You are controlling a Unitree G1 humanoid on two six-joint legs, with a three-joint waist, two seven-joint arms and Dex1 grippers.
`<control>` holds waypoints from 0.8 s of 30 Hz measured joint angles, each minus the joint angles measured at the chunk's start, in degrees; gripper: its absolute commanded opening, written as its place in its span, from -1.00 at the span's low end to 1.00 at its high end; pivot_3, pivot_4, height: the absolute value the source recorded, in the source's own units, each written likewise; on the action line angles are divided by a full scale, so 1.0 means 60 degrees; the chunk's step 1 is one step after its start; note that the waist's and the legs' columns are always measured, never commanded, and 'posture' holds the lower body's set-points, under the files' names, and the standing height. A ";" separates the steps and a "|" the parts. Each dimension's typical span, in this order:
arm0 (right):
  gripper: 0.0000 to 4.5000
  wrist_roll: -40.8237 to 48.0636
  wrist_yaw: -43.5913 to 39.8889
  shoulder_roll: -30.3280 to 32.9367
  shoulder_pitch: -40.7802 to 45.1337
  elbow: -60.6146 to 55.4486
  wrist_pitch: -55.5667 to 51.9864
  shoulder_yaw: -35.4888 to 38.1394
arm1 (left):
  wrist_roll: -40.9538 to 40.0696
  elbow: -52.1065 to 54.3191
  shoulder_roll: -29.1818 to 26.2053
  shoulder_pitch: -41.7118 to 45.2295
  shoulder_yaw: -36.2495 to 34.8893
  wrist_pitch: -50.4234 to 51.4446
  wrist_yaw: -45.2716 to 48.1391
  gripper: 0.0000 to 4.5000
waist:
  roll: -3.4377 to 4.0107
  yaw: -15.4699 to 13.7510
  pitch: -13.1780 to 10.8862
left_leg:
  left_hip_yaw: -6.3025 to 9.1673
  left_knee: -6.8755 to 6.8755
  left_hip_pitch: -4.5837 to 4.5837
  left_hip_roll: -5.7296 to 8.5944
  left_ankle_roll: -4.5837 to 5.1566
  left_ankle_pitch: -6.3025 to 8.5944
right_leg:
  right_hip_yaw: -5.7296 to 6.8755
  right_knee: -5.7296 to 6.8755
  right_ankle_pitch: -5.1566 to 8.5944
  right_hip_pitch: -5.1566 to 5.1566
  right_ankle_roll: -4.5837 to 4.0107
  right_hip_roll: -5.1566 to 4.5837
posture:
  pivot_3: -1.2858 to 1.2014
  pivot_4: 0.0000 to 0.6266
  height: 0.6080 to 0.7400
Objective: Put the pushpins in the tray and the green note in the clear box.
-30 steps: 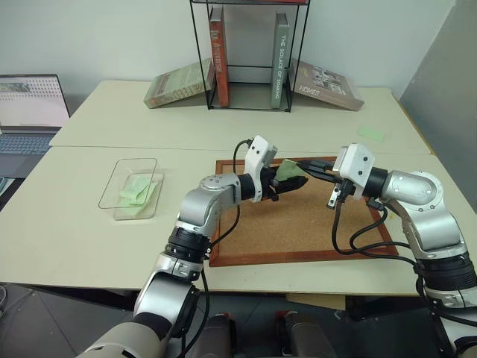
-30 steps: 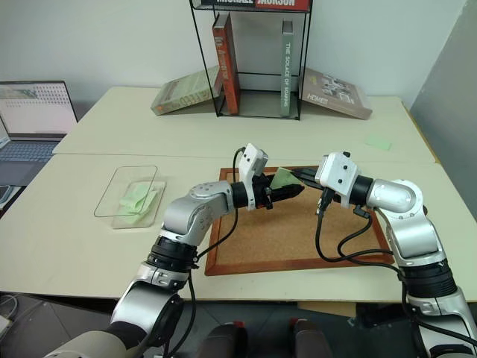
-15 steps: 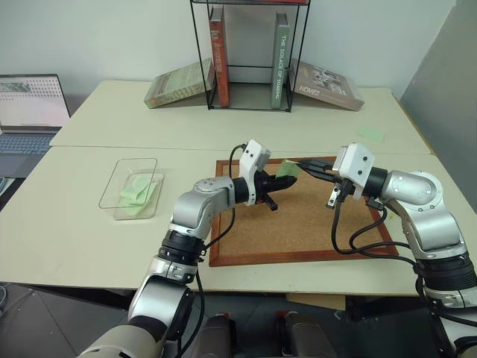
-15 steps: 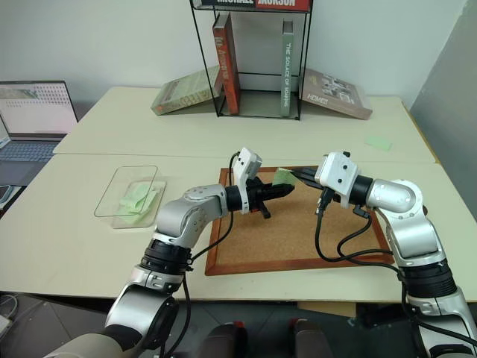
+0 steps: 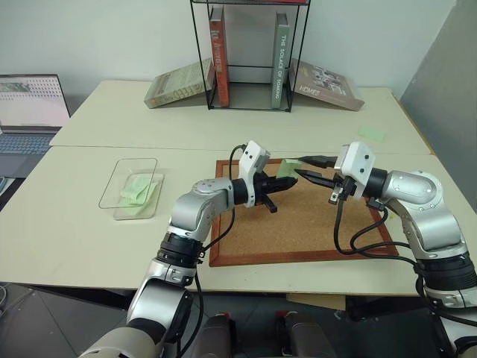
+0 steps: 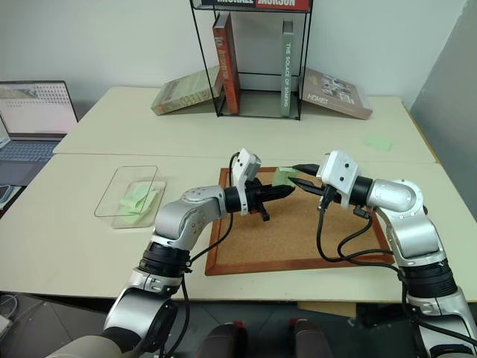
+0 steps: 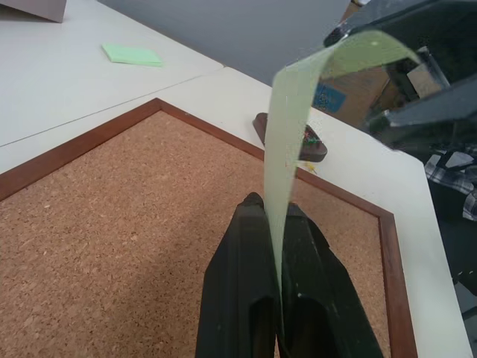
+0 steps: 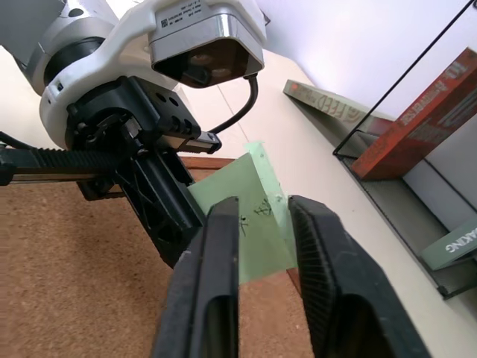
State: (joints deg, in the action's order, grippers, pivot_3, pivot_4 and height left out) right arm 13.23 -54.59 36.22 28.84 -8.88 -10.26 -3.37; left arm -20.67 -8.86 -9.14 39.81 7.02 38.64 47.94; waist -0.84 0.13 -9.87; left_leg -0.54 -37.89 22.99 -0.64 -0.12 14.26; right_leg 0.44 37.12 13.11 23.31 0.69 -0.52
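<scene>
My left gripper [image 5: 292,181] pinches the green note [image 7: 298,127], right gripper [image 5: 303,168] released; the clear box [image 5: 133,187] awaits at the table's left edge.

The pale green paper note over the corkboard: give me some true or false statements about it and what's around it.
1. The left hand is shut on the pale green paper note. True.
2. The right hand is clamped on that note. False: its fingers are apart.
3. The clear plastic box is empty. False: green slips lie inside.
4. The small dark reddish-brown tray sits beside the corkboard. True.
</scene>
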 measured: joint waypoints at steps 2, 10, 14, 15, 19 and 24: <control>0.04 0.0337 -0.0140 0.0187 0.0000 -0.0123 -0.0380 0.0081 | -0.0023 0.0092 -0.0030 -0.0066 -0.0032 0.0000 -0.0016 -1.00 | 0.0000 0.0000 0.0000 | 0.0001 0.0000 0.0000 0.0000 0.0000 0.0000 | 0.0000 0.0000 0.0000 0.0000 0.0000 -0.0001 | 0.03 -0.52 1.00; 0.88 0.1543 -0.0329 0.0581 -0.0007 -0.1156 -0.2191 0.0359 | -0.0640 0.1579 -0.1022 -0.0569 -0.0852 0.0771 -0.0566 -1.00 | -0.0004 0.0049 -0.0003 | 0.0025 0.0002 -0.0001 -0.0020 0.0000 0.0000 | -0.0006 0.0005 0.0002 0.0001 -0.0004 -0.0002 | 0.03 -0.52 1.00; 0.99 0.2004 -0.0149 0.0397 -0.0047 -0.1749 -0.2878 0.0328 | -0.0898 0.2252 -0.2328 -0.0777 -0.1643 0.1334 -0.0737 -1.00 | -0.0008 0.0051 -0.0005 | 0.0037 0.0003 -0.0003 -0.0024 0.0000 0.0000 | 0.0001 0.0010 0.0007 0.0001 -0.0011 0.0000 | 0.03 -0.52 1.00; 0.99 0.2112 -0.0066 0.0295 -0.0061 -0.1880 -0.3020 0.0296 | -0.0925 0.2318 -0.2758 -0.0841 -0.1823 0.1471 -0.0760 -1.00 | -0.0010 0.0055 -0.0006 | 0.0038 0.0003 -0.0003 -0.0023 0.0000 0.0000 | 0.0002 0.0010 0.0007 0.0001 -0.0011 0.0000 | 0.03 -0.52 1.00; 0.99 0.2304 -0.0001 0.0064 -0.0066 -0.2132 -0.3412 -0.0051 | -0.0951 0.2422 -0.4450 -0.1177 -0.2600 0.1835 -0.0680 -1.00 | -0.0032 0.0052 -0.0026 | 0.0034 0.0005 -0.0001 -0.0015 -0.0001 0.0000 | 0.0006 0.0008 0.0009 0.0004 -0.0014 -0.0015 | 0.03 -0.52 1.00; 0.99 0.2305 -0.0016 -0.0354 0.0010 -0.2216 -0.3427 -0.0644 | -0.0660 0.2224 -0.6447 -0.2001 -0.3162 0.1974 -0.0591 -1.00 | -0.0066 0.0045 -0.0060 | 0.0036 0.0010 0.0001 -0.0004 -0.0003 0.0001 | 0.0018 0.0002 0.0016 0.0009 -0.0025 -0.0069 | 0.03 -0.52 1.00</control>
State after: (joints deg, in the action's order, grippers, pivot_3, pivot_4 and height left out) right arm 27.06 -54.69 34.09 28.90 -22.17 -30.82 -7.23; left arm -24.62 4.48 -47.83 27.81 -11.95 50.49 44.40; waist -1.24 0.40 -10.23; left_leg -0.33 -37.83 22.99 -0.66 -0.14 14.27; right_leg 0.55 37.14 13.20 23.36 0.53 -0.93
